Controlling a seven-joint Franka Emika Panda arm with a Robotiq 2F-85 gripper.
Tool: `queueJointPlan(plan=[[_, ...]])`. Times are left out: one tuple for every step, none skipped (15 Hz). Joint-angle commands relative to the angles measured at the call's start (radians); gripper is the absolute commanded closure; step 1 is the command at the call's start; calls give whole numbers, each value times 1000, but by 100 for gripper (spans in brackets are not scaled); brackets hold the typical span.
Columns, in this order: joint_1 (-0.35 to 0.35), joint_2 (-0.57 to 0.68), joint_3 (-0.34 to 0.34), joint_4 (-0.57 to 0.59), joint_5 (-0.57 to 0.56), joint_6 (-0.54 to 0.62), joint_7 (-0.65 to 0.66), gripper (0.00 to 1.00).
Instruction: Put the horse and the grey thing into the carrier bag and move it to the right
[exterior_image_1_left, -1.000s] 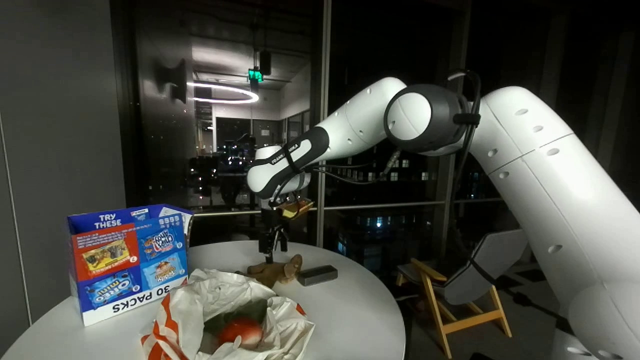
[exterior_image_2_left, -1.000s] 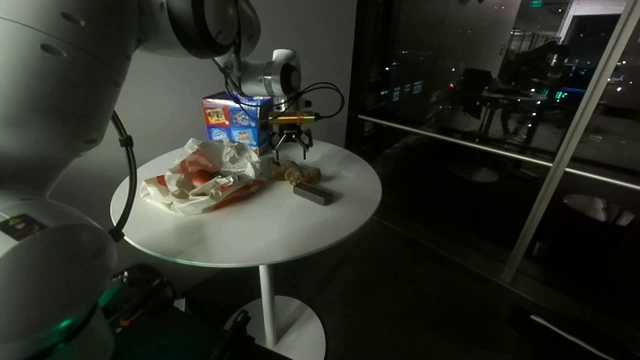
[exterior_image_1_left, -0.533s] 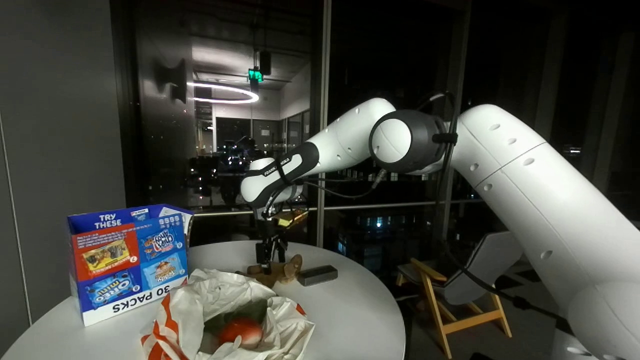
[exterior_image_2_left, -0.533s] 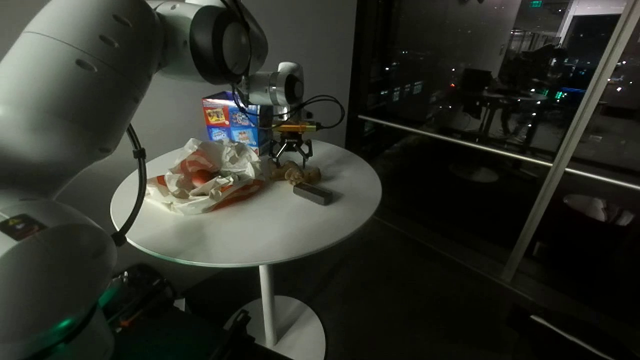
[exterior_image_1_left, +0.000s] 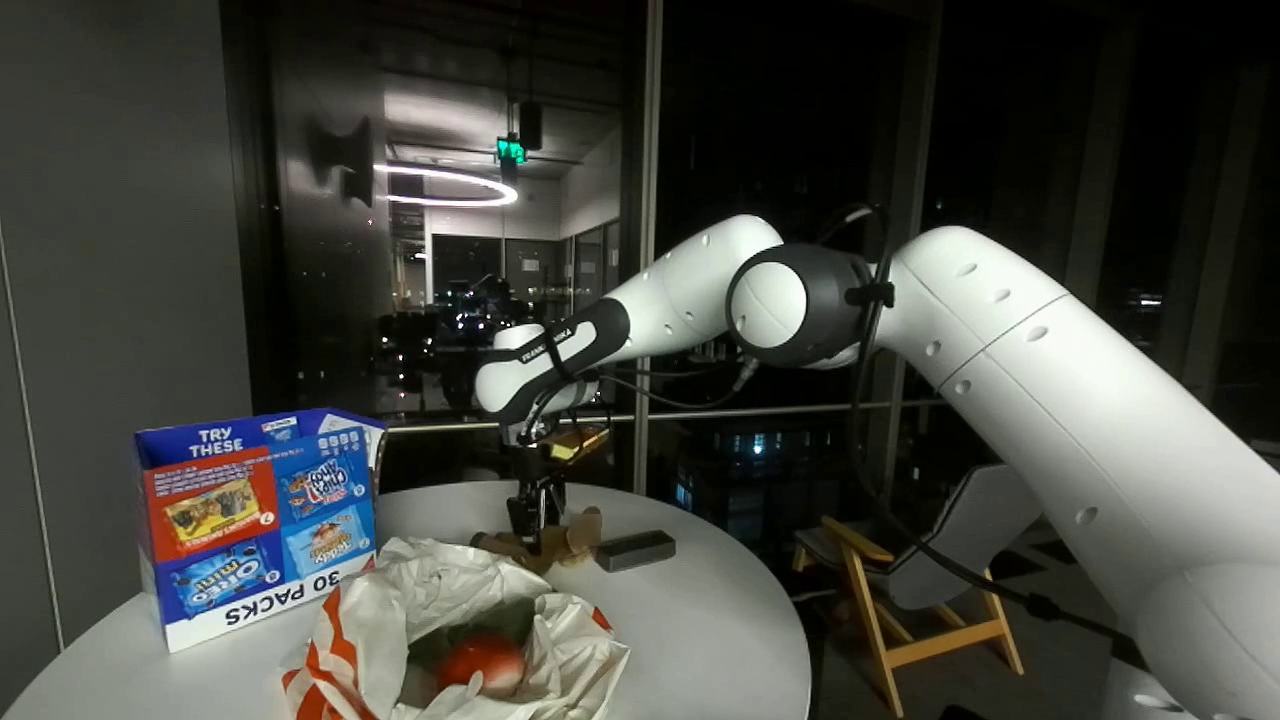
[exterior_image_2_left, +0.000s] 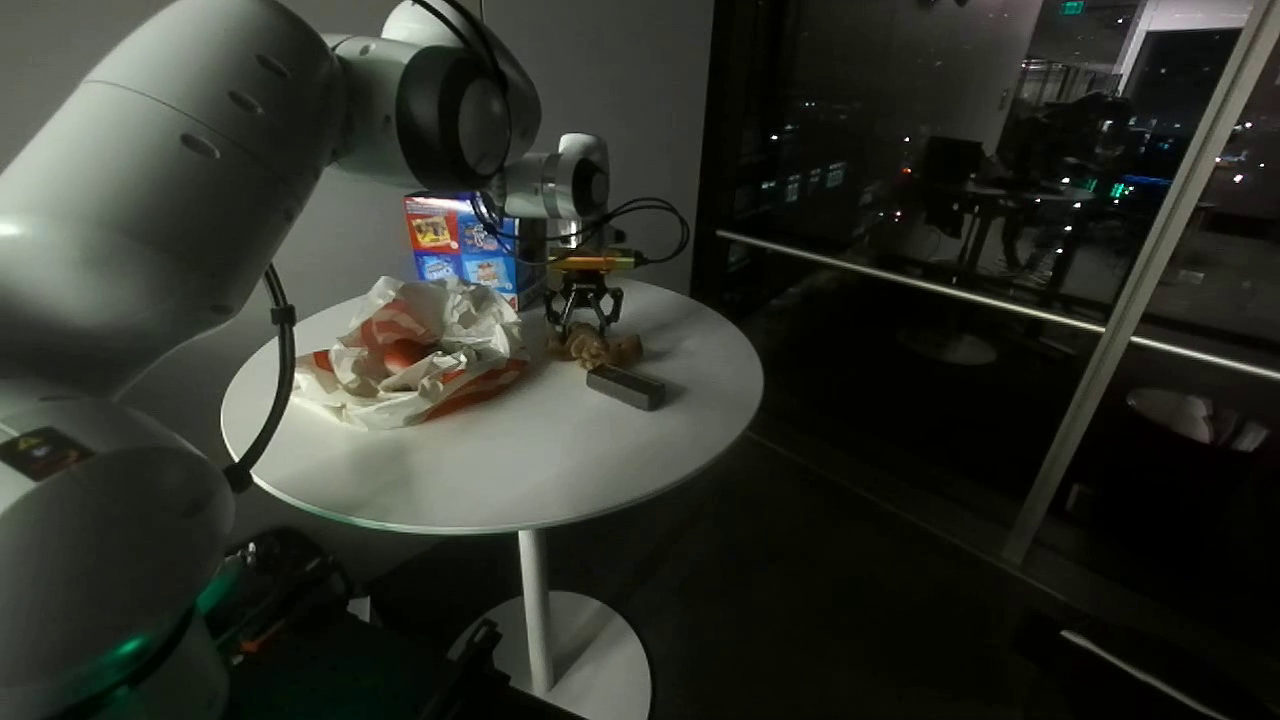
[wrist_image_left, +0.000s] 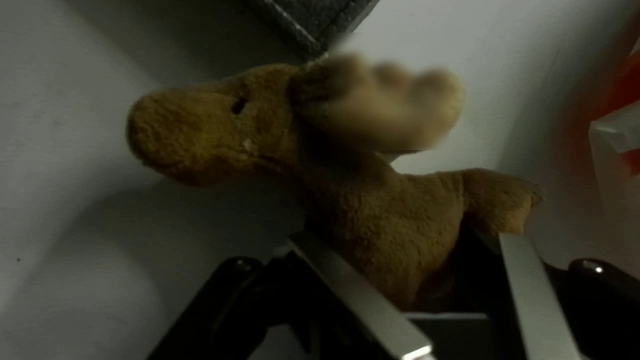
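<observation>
The horse, a brown plush toy (exterior_image_1_left: 583, 532), lies on the table; it also shows in an exterior view (exterior_image_2_left: 592, 348) and in the wrist view (wrist_image_left: 385, 215). My gripper (exterior_image_2_left: 584, 327) points down over it, with its fingers closed in on both sides of the body; the lower fingertips are partly hidden. The grey thing, a dark grey block (exterior_image_1_left: 636, 550), lies beside the horse's head, also seen in an exterior view (exterior_image_2_left: 626, 388) and in the wrist view (wrist_image_left: 325, 20). The white and orange carrier bag (exterior_image_1_left: 450, 570) stands crumpled and open beside the horse, also in an exterior view (exterior_image_2_left: 470, 315).
A round reddish thing (exterior_image_1_left: 480, 665) is inside the bag. A blue and red snack box (exterior_image_1_left: 260, 535) stands behind the bag on the round white table (exterior_image_2_left: 480, 460). A wooden-armed chair (exterior_image_1_left: 910, 570) and dark windows are beyond the table.
The arm has come down over the horse. The gripper fingers have moved closer together around its body, and the horse has shifted slightly. The block and the bag have not moved.
</observation>
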Motion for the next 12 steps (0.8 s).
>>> queueJointPlan(plan=[[8, -5, 1, 26, -3, -24, 10, 64], [7, -12, 3, 19, 0, -21, 13, 72], [5, -26, 6, 6, 8, -25, 16, 78], [1, -42, 11, -7, 16, -29, 12, 86], [-3, -66, 16, -29, 21, -16, 7, 90], [-4, -93, 16, -52, 20, -6, 7, 92], [-2, -126, 14, -78, 15, 10, 11, 93], [0, -165, 14, -111, 6, 34, 7, 92], [5, -215, 13, -153, -5, 59, 3, 91], [7, -260, 15, -188, -9, 79, 2, 93], [11, -311, 17, -230, -17, 76, -9, 92], [16, -357, 21, -271, -27, 81, -24, 91]])
